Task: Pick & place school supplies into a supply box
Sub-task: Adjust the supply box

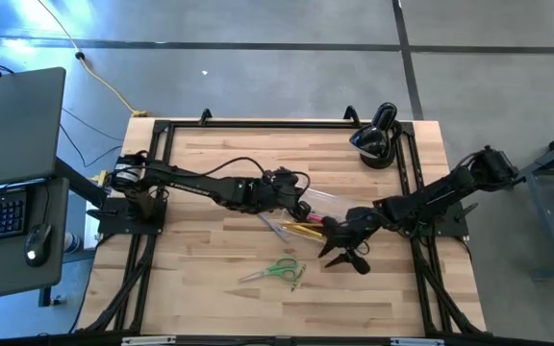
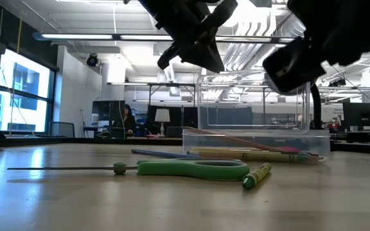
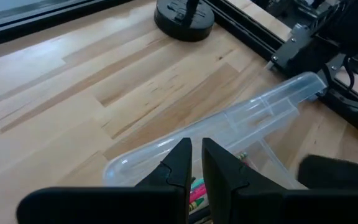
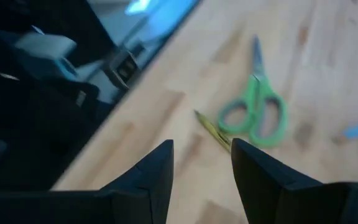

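Note:
The clear supply box (image 1: 321, 204) (image 3: 253, 118) (image 2: 255, 138) lies mid-table with its lid open. Pink and yellow pencils (image 1: 303, 229) (image 2: 249, 153) lie at its near side; whether inside it or beside it, I cannot tell. A grey-blue pencil (image 2: 166, 154) lies on the wood. The green-handled scissors (image 1: 273, 272) (image 4: 255, 116) and a green crayon (image 2: 255, 175) (image 4: 214, 131) lie flat, nearer the front edge. My left gripper (image 1: 294, 200) (image 3: 196, 157) hovers over the box's left end, its fingers a narrow gap apart and empty. My right gripper (image 1: 344, 248) (image 4: 202, 155) hangs open above the table, right of the scissors.
A black rounded device (image 1: 377, 139) (image 3: 184, 15) stands near the table's far right corner. A black frame (image 1: 258, 123) runs round the table top. Bare wood lies along the near edge (image 1: 287, 312) and at far left. A laptop desk (image 1: 12, 125) stands left of the table.

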You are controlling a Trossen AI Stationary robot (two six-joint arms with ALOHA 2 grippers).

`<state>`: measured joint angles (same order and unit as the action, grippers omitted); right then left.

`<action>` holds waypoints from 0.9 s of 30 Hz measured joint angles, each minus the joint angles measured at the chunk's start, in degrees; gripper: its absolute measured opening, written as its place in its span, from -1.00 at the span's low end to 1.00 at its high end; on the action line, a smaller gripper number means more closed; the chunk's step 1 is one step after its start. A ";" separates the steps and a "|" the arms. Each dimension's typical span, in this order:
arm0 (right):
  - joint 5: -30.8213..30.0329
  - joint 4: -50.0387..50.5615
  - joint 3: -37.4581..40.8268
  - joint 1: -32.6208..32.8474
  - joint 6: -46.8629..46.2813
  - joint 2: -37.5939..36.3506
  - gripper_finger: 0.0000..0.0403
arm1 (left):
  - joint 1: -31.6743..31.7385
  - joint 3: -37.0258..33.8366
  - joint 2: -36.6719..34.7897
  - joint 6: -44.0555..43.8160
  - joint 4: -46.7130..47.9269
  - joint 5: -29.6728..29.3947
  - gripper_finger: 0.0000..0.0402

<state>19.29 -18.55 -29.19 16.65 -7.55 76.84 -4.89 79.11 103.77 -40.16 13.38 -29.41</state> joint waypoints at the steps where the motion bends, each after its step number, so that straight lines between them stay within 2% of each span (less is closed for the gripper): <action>1: 0.85 -1.28 0.00 0.32 -0.18 0.00 -0.30 | 0.00 0.02 0.00 0.02 0.00 0.02 -0.67; 6: 1.39 -7.39 0.00 2.68 -4.77 0.00 -0.30 | 0.00 0.00 0.00 0.04 0.09 0.40 -0.67; 8: -0.72 -7.90 0.00 3.98 -6.10 0.00 -0.30 | 0.00 0.02 0.00 0.32 0.13 0.38 -0.67; 10: -6.91 -7.52 0.00 5.90 -6.36 0.00 -0.30 | 0.00 0.02 0.00 1.94 0.13 0.40 -0.67; 15: -30.83 -6.65 0.00 12.07 -8.94 0.00 -0.30 | 0.00 0.02 -0.02 2.84 0.07 0.42 -0.67; 18: -41.47 -7.43 0.00 15.79 -10.69 0.00 -0.30 | 0.02 0.02 -0.02 2.86 0.07 0.42 -0.67; 22: -48.79 -10.33 0.00 19.66 -14.65 0.81 -0.30 | 0.02 0.02 -0.02 2.86 0.07 0.36 -0.67; 27: -50.37 -15.43 0.00 22.26 -16.63 7.70 -0.30 | 0.12 0.02 -0.02 2.54 -0.41 -0.65 -0.67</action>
<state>-31.08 -33.98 -29.19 38.91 -24.18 84.54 -4.76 79.13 103.74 -37.62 12.97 -30.06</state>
